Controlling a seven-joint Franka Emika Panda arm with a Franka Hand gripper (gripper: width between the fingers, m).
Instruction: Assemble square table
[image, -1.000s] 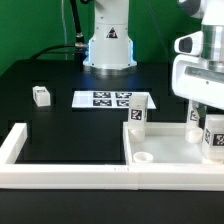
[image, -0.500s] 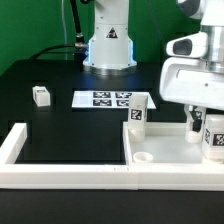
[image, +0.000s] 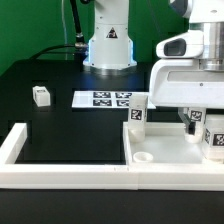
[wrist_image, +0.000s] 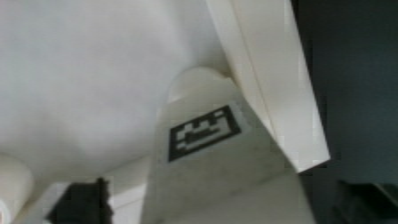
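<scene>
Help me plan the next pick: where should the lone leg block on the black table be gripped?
Probably best to grip the leg block across two opposite flat sides, coming straight down from above: it sits low on the table, apart from everything else.

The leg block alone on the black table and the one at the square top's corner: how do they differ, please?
The lone leg block sits on the bare black table, apart from everything; the corner leg block stands on the square top. The lone one looks squat, the corner one taller. The corner one shows a clear tag, the lone one only a small dark mark. Both are white.
</scene>
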